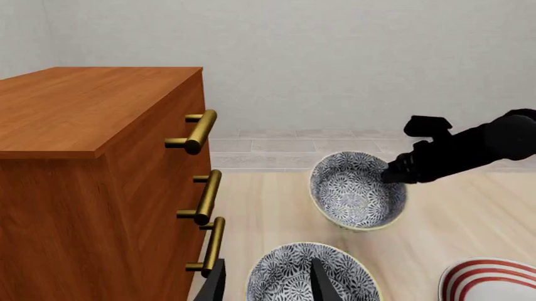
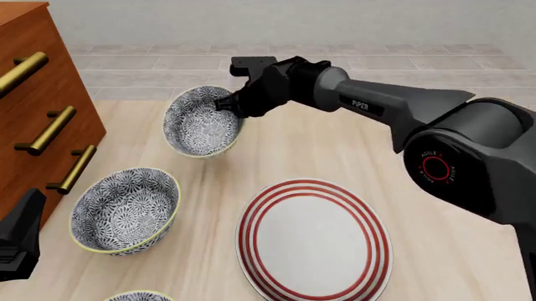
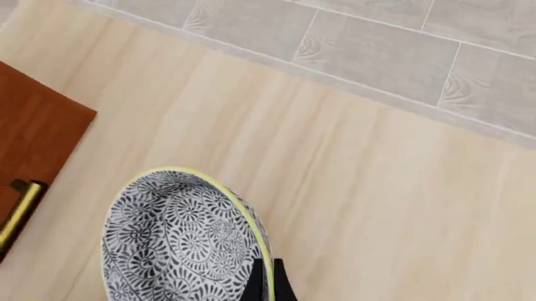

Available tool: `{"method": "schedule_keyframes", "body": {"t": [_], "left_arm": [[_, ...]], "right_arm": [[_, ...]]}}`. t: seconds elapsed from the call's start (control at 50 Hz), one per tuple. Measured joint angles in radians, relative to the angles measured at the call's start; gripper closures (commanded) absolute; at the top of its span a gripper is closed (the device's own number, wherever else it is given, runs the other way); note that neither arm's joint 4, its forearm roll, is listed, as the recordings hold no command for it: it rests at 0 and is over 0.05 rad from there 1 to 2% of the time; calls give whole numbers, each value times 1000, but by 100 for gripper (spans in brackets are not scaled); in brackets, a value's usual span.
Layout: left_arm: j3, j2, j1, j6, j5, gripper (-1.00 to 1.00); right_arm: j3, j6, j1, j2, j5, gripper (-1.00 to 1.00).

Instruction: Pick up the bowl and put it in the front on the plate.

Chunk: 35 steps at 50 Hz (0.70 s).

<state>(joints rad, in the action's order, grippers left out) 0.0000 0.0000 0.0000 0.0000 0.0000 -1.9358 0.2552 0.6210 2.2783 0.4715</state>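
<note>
The bowl (image 2: 201, 122), white with a dense blue-grey floral pattern and a yellow-green rim, hangs tilted above the far part of the table. My right gripper (image 2: 228, 105) is shut on its rim, and the right wrist view shows the fingertips (image 3: 265, 281) pinching the edge of the bowl (image 3: 176, 244). In the left wrist view the same bowl (image 1: 356, 191) is seen with the right arm at its side. The plate (image 2: 314, 241), white with red rings, lies flat at the front of the table. My left gripper (image 1: 268, 285) is open, its fingers standing to the left of a second, similar bowl (image 1: 289, 269).
A wooden dresser (image 2: 34, 94) with brass handles stands along the left side. The second patterned bowl (image 2: 125, 210) sits on the table left of the plate. The rim of a third bowl (image 2: 138, 296) shows at the front edge. My left gripper's body (image 2: 21, 238) is at the front left.
</note>
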Motion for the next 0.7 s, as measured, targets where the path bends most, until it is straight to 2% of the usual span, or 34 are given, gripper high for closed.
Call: {"method": "schedule_keyframes", "body": {"t": [0.7], "left_arm": [[0, 0, 0, 0, 0, -100]], "right_arm": [[406, 160, 27, -295, -199, 100]]}}
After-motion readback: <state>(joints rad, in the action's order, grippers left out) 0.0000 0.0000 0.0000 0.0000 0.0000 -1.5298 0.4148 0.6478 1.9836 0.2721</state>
